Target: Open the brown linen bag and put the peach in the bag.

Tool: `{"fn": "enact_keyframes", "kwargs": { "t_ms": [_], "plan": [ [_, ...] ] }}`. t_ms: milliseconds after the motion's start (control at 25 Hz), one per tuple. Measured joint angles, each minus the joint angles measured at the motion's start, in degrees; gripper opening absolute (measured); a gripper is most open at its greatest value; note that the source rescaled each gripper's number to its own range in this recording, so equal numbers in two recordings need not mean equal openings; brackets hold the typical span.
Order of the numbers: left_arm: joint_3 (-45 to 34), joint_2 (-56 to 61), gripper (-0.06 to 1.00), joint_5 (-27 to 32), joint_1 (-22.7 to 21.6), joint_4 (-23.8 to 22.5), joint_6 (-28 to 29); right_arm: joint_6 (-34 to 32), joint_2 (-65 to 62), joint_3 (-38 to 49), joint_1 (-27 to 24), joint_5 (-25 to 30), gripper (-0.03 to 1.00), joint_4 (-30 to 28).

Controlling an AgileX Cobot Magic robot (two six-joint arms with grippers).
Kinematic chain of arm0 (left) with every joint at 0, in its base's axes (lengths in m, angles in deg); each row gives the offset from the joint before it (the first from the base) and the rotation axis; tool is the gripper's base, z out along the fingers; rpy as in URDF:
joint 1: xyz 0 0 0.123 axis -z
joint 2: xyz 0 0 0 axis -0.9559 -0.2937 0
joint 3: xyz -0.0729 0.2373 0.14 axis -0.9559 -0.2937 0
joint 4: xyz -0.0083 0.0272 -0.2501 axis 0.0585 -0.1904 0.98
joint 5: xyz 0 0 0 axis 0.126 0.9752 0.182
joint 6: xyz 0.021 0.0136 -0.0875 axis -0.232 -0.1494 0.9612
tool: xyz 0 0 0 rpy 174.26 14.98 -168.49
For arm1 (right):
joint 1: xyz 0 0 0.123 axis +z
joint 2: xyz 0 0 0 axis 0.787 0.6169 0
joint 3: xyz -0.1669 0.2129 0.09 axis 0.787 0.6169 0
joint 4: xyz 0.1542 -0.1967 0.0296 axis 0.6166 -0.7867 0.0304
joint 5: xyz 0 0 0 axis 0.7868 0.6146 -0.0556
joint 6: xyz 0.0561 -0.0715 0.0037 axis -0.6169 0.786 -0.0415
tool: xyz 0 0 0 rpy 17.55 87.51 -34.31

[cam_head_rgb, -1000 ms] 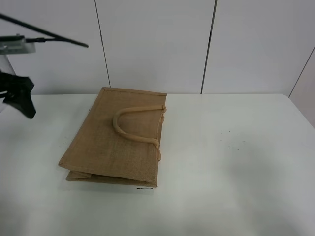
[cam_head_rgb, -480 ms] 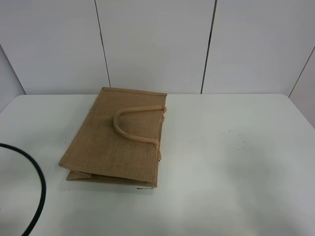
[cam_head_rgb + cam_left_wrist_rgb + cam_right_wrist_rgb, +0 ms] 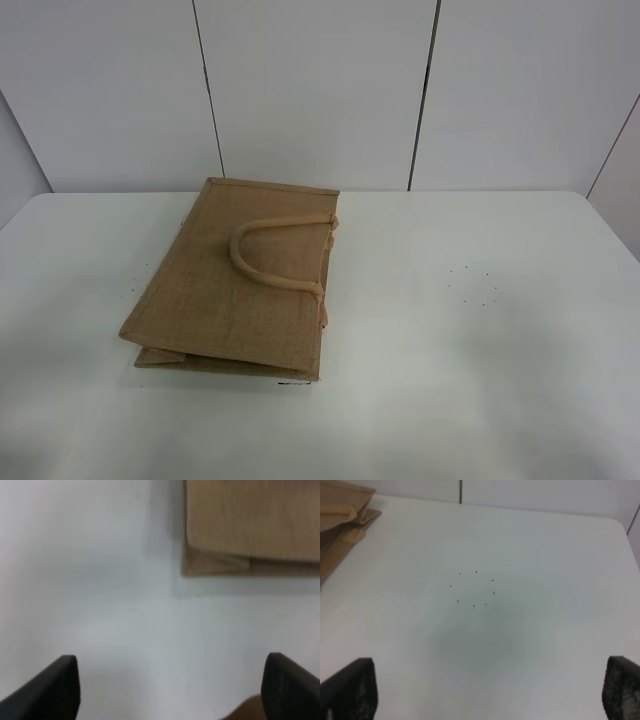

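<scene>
The left gripper (image 3: pixel 170 690) hangs spread wide over bare table (image 3: pixel 100 605), near a corner of the folded bag (image 3: pixel 250 525). The right gripper (image 3: pixel 490 692), also spread, faces small dots (image 3: pixel 475 587). The bag lies flat, handle (image 3: pixel 270 255) on top.

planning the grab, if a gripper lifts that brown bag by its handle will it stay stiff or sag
The bag lies folded flat on the table, so it would probably sag and unfold rather than keep its shape. Its coarse weave should grip well, not slip. The thick looped handle lies flat, likely firm enough to hook.
</scene>
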Motion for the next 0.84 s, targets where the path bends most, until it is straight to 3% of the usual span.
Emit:
{"fn": "enact_keyframes", "kwargs": {
  "t_ms": [840],
  "plan": [
    [0.00, 4.43, 1.00, 0.05, 0.00, 0.00, 0.11, -0.06, 0.00, 0.00, 0.00, 0.00, 1.00, 0.17]
  ]
}}
